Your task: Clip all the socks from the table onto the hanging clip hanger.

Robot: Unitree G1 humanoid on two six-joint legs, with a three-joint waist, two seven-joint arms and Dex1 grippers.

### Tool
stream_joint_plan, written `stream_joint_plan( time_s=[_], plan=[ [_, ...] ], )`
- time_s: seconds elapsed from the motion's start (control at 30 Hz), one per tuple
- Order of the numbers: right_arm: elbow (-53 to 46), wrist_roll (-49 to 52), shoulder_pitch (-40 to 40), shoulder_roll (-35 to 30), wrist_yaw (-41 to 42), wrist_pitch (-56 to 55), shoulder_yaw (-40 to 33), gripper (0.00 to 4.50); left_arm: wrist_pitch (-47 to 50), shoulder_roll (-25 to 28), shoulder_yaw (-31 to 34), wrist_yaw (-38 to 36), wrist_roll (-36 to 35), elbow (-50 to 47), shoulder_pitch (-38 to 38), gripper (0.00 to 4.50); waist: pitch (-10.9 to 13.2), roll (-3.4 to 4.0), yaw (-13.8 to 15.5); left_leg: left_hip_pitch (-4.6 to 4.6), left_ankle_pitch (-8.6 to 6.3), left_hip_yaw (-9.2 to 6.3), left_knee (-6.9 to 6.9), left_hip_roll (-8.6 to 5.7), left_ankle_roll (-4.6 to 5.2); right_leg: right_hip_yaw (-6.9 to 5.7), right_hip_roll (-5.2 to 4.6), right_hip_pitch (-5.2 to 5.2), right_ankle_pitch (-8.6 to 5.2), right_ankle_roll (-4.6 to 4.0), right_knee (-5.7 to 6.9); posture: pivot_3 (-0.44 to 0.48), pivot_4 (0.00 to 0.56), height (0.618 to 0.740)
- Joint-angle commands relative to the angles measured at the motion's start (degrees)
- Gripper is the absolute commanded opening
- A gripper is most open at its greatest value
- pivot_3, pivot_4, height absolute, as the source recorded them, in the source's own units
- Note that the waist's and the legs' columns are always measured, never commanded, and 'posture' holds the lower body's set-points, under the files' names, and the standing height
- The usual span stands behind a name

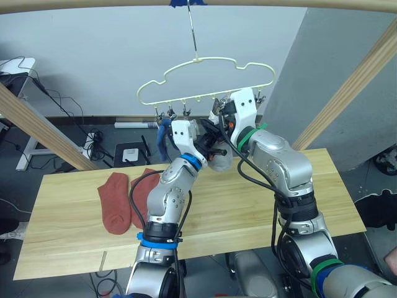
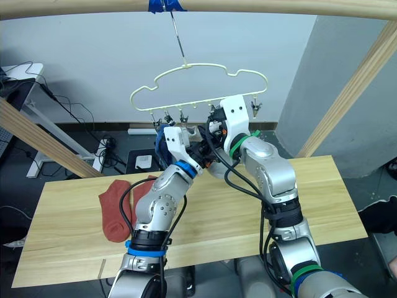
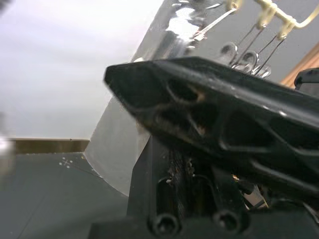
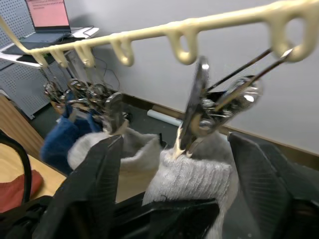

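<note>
The clip hanger (image 1: 205,81) is the reference point: a pale cream wire outline hanging by its thin metal hook (image 1: 193,34) from the wooden frame bar (image 1: 198,4) overhead, where blue tape (image 1: 186,2) marks the attachment. A row of small metal clips (image 4: 209,107) hangs from loops along its lower wire. In the right wrist view two light grey socks (image 4: 192,174) hang under the hanger side by side, the nearer one directly beneath a metal clip whose lower tip meets its cuff; whether that clip has fully closed on the fabric cannot be told. Beyond the grey pair, further along the same row, a blue sock (image 4: 62,139) hangs from a clip, also visible from the head camera at the hanger's left end (image 1: 164,133). The right gripper (image 4: 172,194) is raised just below the hanger's right half, its two black fingers (image 4: 94,184) spread wide, one on each side of the grey socks. The left gripper (image 1: 208,146) is raised just below the middle of the hanger, close beside the right gripper; its fingers are closed. Well below the hanger lies the table (image 1: 248,211) of light wooden planks. Two rust-red socks (image 1: 115,202) lie flat on it, below and to the left of the hanger, side by side and close together, the second partly hidden behind the left arm.
</note>
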Motion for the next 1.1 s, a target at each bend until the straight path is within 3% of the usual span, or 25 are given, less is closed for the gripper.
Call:
stream_joint_plan(
  time_s=[0.03, 0.2, 0.53, 0.8, 1.1],
  plan=[
    [-6.0, 2.0, -0.3, -0.8, 0.3, 1.4, -0.8, 3.28, -1.5, -0.1, -0.9, -0.5, 0.9, -0.5, -0.7, 0.0, 0.0, 0.0, 0.0, 0.0, 0.0, 0.0, 0.0, 0.0, 0.0, 0.0, 0.0, 0.0, 0.0, 0.0, 0.0, -0.22, 0.248, 0.74],
    [-11.9, 4.2, 1.5, -3.4, 1.3, 5.5, -0.8, 3.28, -2.4, -0.4, -0.4, -0.1, 1.8, 0.0, -0.4, 0.0, 0.0, 0.0, 0.1, -0.01, 0.0, 0.0, 0.01, 0.0, 0.0, -0.01, 0.0, 0.0, 0.0, 0.0, 0.0, -0.222, 0.244, 0.74],
    [-20.1, 8.8, 4.1, -7.2, 1.7, 12.3, -2.2, 3.31, -3.2, 1.0, -1.7, -1.3, 3.5, 0.3, 0.4, 2.7, 0.0, 0.0, 0.0, 0.0, 0.0, 0.0, 0.02, 0.0, 0.0, 0.0, 0.01, 0.0, -0.02, 0.03, 0.02, -0.227, 0.238, 0.74],
    [-24.7, 11.2, 6.3, -11.1, 2.1, 14.7, -3.2, 3.31, -2.0, 4.8, -4.1, -4.3, 4.7, -4.1, 4.0, 2.7, 0.0, 0.01, 0.0, -0.01, 0.0, -0.01, 0.03, 0.0, 0.0, -0.01, 0.0, 0.0, -0.02, 0.04, 0.02, -0.232, 0.235, 0.74],
    [-27.6, 5.9, 11.8, -16.2, 0.6, 5.3, -0.5, 3.31, 0.1, 24.0, -7.0, -19.7, 3.8, -17.7, 9.2, 2.7, 0.0, 0.04, -0.1, 0.01, 0.0, -0.01, 0.02, 0.01, -0.01, -0.01, 0.0, -0.01, -0.03, 0.06, 0.07, -0.212, 0.208, 0.74]
  ],
)
